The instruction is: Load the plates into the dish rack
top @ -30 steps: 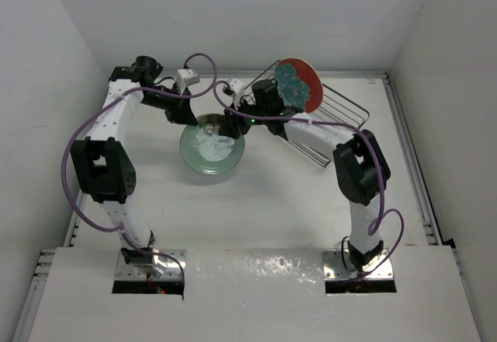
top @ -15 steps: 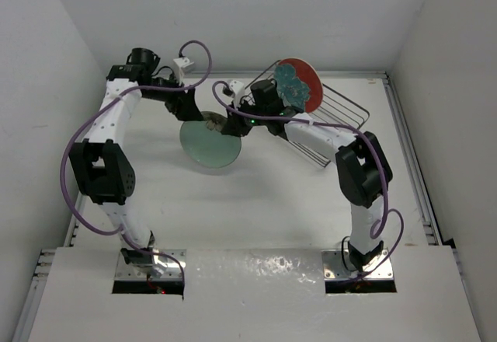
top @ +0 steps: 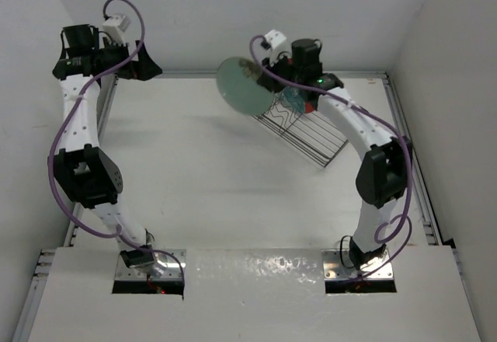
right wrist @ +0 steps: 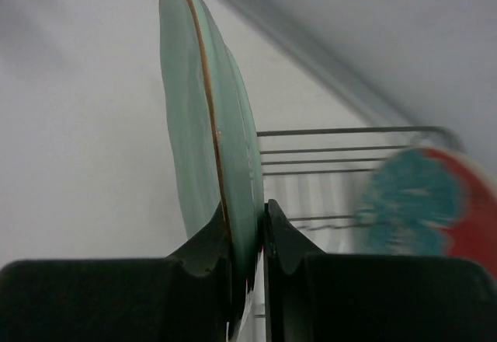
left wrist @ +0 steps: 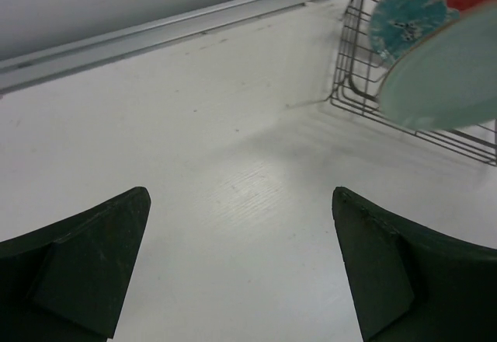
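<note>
My right gripper is shut on the rim of the pale mint green plate. It holds the plate on edge in the air, just left of the dish rack. The red-rimmed plate with the teal centre stands in the rack's far end, partly hidden by the right arm in the top view. My left gripper hangs open and empty at the far left, well away from both plates. The left wrist view shows the mint plate in front of the rack.
The wire rack sits askew at the back right, near the rear wall. White side walls and a raised rail bound the table. Purple cables loop off both arms.
My left gripper opened, let go of the mint plate and swung up to the far left. My right gripper closed on the plate and carried it towards the rack.
</note>
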{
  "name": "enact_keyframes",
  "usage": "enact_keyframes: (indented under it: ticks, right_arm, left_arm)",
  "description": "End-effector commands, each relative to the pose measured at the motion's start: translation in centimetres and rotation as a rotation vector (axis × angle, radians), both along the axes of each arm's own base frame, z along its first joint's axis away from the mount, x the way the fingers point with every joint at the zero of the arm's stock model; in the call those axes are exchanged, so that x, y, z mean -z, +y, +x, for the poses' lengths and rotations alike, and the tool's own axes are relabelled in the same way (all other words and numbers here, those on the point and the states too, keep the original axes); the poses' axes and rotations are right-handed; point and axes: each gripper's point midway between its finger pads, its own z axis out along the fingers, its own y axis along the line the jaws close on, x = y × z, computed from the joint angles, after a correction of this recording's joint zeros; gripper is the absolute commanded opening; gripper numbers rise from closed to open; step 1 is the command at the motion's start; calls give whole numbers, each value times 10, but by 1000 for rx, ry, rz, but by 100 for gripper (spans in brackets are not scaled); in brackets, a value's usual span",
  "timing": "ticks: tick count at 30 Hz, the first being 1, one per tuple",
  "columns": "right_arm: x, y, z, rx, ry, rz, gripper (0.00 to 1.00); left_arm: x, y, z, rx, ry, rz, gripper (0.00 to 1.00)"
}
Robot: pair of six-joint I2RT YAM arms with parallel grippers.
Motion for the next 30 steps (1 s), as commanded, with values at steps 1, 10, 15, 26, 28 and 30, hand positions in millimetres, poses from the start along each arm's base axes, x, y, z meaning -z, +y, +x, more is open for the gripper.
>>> enact_keyframes:
  ticks: [1,10,15,26,28,30]
  right_arm:
    - [-126,-71,33,169,-372,-27,0]
    - [-98,-133,74,282,-450,-323,0]
    - [-75,-132,74,250,-424,-348,0]
    - [-17,-129,74,207,-327,-387,0]
    - [-6,-129,75,202,-310,-392,0]
    - [1,-129,76,198,-299,-401,0]
  left_arm:
    - [1,3,-4,-35,6,-2,100]
    - [37,-3,-17,-1,76,-16,100]
    - [50,-4,-20,17,108,-13,100]
    - [63,-7,-25,40,137,-13,100]
    - [64,-7,-26,41,139,-12,100]
    - [64,-8,-28,45,143,-15,100]
